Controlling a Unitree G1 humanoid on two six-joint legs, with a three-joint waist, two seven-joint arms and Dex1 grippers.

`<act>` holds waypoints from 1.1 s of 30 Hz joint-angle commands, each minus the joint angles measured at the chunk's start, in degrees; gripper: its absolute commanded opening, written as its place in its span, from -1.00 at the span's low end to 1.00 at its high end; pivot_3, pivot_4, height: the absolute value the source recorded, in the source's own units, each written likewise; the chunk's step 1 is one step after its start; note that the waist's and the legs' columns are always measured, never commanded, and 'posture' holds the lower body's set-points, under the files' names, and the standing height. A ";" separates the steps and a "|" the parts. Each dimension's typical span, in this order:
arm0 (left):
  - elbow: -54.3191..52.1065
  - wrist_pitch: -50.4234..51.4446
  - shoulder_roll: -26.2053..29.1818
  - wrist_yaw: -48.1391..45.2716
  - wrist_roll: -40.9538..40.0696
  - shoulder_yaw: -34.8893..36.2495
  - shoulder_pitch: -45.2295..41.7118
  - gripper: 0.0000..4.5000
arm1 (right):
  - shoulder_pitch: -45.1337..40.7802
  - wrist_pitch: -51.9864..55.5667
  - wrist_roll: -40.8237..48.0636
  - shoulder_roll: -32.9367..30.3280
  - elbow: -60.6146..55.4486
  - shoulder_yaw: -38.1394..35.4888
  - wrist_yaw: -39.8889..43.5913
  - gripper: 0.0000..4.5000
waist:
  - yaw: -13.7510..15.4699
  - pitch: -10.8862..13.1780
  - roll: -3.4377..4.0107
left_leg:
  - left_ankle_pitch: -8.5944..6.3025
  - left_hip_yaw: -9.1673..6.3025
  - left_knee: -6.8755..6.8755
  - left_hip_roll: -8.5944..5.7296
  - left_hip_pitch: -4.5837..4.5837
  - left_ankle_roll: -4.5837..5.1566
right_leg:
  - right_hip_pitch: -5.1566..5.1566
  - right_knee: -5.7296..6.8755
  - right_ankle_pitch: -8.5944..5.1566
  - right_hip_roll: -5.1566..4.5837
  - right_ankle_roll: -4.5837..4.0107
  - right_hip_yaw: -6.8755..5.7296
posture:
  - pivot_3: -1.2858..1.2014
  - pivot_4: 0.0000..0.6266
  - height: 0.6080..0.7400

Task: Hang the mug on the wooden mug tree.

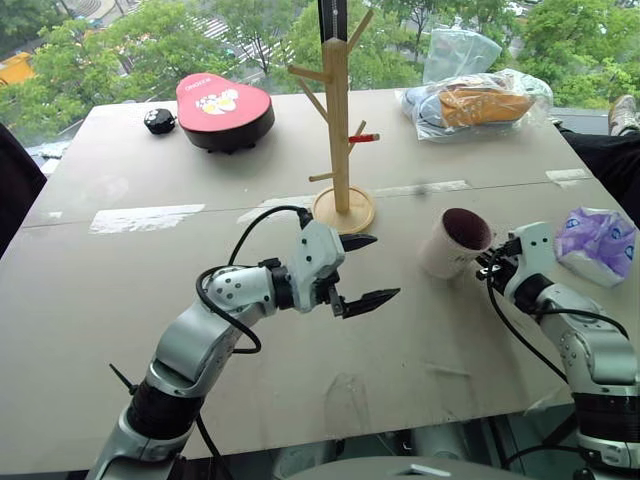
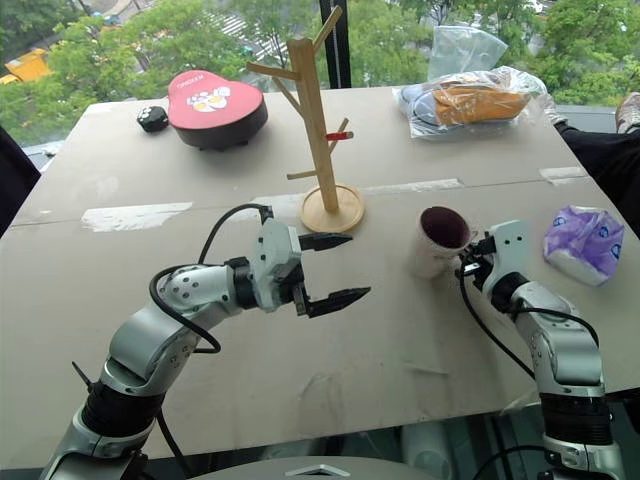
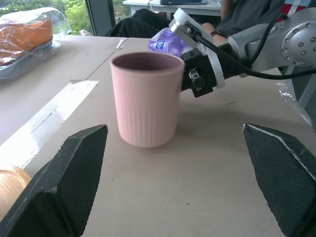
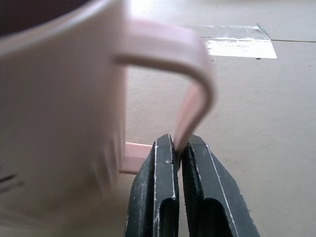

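Left eye view: a broad beige table [image 1: 120, 300] spans the frame, strips of pale tape across its middle. At upper centre the wooden mug tree [image 1: 338, 130] stands upright on its round base, slanted pegs branching off the post, one tipped red. Toward the upper left lie a red heart-shaped box [image 1: 222, 110] and a small black object [image 1: 159, 121]; at upper right, a clear plastic package [image 1: 478, 102] with something orange inside. At the right edge lies a purple and white bag [image 1: 597, 243]. The left gripper [image 1: 365, 270] hangs at centre frame, fingers spread apart, holding nothing. Right of centre the mug [image 1: 452, 243] stands upright on the table, dark inside showing, between the mug tree's base and the bag. The right gripper [image 4: 177, 158] has its fingers pinched together on the lower part of the mug's loop handle
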 commanded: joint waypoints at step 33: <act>3.77 -36.70 -28.52 22.04 11.13 3.71 17.87 1.00 | -69.19 -47.97 -24.68 -6.03 53.44 26.02 40.15 -0.98 | -0.52 0.15 -0.15 | 0.00 0.03 0.30 -0.01 -0.89 0.00 | -0.84 0.06 0.03 -0.13 -0.02 -0.05 | 0.03 -0.52 1.00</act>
